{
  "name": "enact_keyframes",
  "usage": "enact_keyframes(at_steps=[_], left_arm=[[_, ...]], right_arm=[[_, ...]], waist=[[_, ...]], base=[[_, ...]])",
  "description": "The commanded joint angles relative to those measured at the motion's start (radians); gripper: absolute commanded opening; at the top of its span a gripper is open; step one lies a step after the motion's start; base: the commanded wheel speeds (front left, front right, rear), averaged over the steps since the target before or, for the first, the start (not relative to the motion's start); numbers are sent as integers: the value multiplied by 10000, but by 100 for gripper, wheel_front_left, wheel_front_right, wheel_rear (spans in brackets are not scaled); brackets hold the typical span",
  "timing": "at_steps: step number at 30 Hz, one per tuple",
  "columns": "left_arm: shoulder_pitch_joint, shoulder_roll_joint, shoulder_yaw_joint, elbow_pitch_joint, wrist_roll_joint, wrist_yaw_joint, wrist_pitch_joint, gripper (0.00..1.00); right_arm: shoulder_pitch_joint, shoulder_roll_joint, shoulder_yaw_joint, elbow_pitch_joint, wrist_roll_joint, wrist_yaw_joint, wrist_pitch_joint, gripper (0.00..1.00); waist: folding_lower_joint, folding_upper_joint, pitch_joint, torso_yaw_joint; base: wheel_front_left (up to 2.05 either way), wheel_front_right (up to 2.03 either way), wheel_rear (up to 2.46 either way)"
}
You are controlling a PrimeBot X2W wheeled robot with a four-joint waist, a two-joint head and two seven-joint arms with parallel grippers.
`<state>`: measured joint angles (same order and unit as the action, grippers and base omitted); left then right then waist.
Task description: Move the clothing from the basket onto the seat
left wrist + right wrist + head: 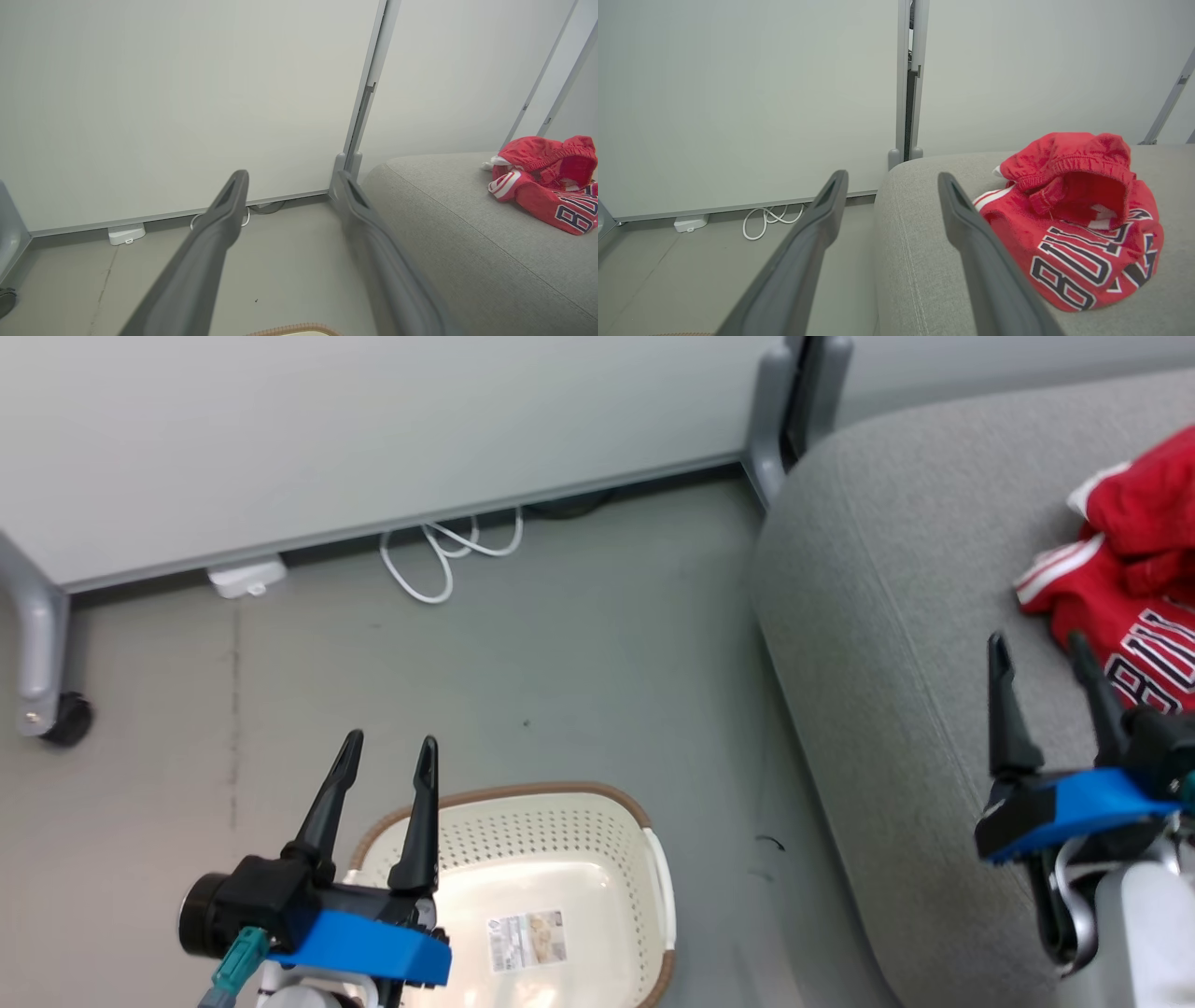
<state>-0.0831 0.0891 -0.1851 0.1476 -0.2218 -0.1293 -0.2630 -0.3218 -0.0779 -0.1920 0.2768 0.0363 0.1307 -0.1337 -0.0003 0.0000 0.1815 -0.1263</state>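
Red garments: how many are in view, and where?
2, piled together on the seat: a waistbanded garment on top, a lettered garment under it. Folds may hide more. The visible part of the basket holds none.

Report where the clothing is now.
In the head view the clothing lies bunched on the seat at the far right, just beyond the right claw, well apart from the basket.
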Motion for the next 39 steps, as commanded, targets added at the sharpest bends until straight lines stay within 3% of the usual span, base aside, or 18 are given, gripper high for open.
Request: enact_keyframes(at_steps=[1,10,17,39], left_arm=[[121,-34,121,61,-26,-10,-27,100],[363,-165,494,616,113,-10,-26,100],[377,-194,942,1140,246,-10,-26,100],[272,47,870,1592,-231,-11,-26,100]], right_arm=[[382,73,105,-219,20,1,9,100],[2097,267,490,-973,93,3,-89,100],[2483,277,1123,-936,539,3,57,100],[2563,280,1589,-801,916,3,-6,100]], waist=[[3,0,-429,417],[3,0,-1045,1356],[3,0,-1367,1722],[3,0,-1481,1707]], base=[[0,0,0],[0,0,0],[0,0,0],[0,0,0]])
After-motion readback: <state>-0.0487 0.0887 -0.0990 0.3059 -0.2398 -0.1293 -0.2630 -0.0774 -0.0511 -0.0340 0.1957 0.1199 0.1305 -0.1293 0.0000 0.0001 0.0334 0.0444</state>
